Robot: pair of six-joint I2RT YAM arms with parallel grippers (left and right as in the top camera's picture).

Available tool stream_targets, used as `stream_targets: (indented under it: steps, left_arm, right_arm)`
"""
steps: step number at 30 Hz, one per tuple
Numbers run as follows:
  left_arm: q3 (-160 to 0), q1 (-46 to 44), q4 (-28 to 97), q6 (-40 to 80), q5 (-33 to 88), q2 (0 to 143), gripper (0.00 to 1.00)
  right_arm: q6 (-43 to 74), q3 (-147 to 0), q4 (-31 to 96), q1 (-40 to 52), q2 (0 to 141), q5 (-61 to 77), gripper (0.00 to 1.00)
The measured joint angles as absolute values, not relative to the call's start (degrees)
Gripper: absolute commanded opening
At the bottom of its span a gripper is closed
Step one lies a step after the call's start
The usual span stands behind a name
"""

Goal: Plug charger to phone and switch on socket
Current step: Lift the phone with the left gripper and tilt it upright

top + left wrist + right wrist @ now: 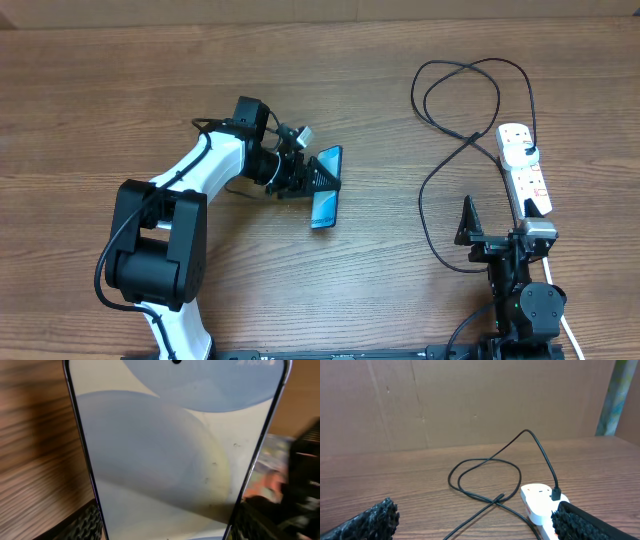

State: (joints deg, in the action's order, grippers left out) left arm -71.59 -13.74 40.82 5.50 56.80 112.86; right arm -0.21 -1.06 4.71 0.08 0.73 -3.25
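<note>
Brown wall (470, 400) behind charger (556, 493), wrist view

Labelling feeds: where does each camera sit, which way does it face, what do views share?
Overhead: above the table, looking down; both arms, left gripper on the phone.
Left wrist: faces the phone screen close up; own fingers at bottom corners.
Right wrist: low, faces the back wall over charger and power strip; fingers below.
Shared: overhead and left wrist show the phone.

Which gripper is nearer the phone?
Left. The left gripper clasps the phone across its width; the right gripper is far off, open at the socket's near end.
</note>
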Motion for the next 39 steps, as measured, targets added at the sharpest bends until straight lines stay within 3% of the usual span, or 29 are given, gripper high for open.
stream_targets:
  steps: [16,39]
  left_arm:
    - [-71.59,-13.74,36.97,6.68,84.27,112.86,0.52]
    - [-71.59,-13.74,36.77,29.23,87.02,112.86,0.51]
  right_arm:
    - [-0.23,-1.06,4.71,0.08,0.73,-3.22,1.00]
    - [-0.23,-1.06,4.69,0.08,0.73,-3.22,1.00]
